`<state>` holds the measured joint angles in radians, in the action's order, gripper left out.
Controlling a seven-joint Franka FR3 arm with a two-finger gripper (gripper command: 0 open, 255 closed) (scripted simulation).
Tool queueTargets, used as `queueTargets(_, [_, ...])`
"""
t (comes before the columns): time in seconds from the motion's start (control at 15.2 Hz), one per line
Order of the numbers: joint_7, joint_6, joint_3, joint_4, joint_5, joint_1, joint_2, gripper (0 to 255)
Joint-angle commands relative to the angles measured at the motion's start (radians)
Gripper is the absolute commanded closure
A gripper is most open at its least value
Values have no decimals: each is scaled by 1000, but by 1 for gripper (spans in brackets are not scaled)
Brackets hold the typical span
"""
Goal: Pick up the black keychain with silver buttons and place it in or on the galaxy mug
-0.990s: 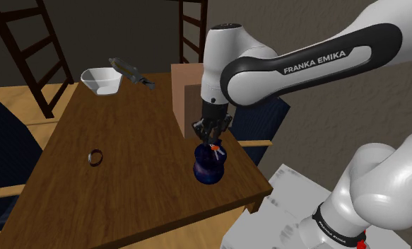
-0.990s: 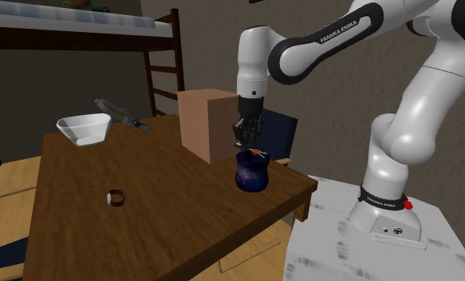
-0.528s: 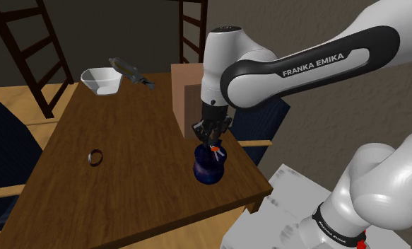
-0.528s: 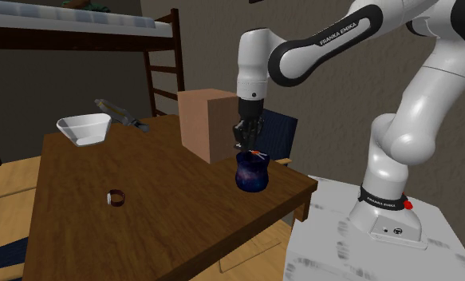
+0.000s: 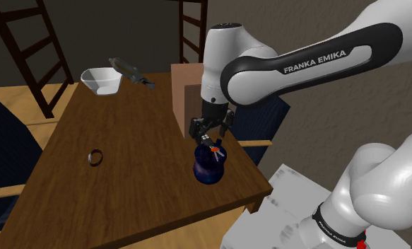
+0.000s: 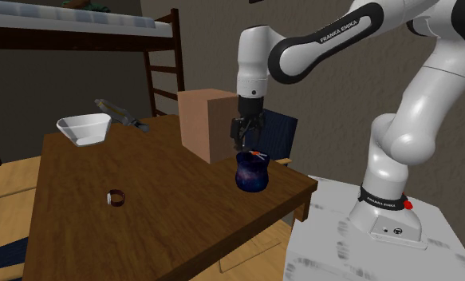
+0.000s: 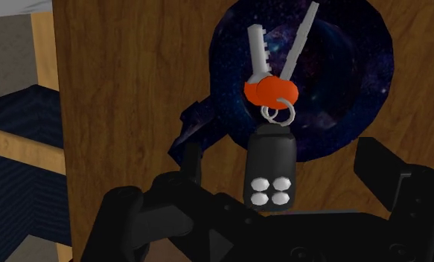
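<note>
wooden table [image 5: 126,177]: brown box [image 6: 202,120] stands near one edge, dark blue starry mug [image 6: 252,176] upright just beside it. black gripper [image 5: 211,134] hangs directly above the mug, fingers [image 7: 189,160] spread apart, gripping nothing. black keychain [image 7: 271,167] with silver buttons lies across the mug's mouth, between the fingers and clear of both.

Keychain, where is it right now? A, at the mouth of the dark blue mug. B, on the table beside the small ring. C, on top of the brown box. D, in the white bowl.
A: the wrist view shows the keychain with its keys over the opening of the mug, and the end effector is above it with its fingers apart, not touching it.
</note>
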<state>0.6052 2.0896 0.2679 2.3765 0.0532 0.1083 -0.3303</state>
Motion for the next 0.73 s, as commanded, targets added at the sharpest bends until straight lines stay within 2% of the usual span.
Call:
queueTargets(0.0, [-1, -54, -3, -34, 3, 2, -20, 0])
queueTargets(0.13, [-4, -117, -7, -80, 5, 2, -37, 0])
queueTargets(0.66, [-4, -117, -7, -80, 5, 2, -37, 0])
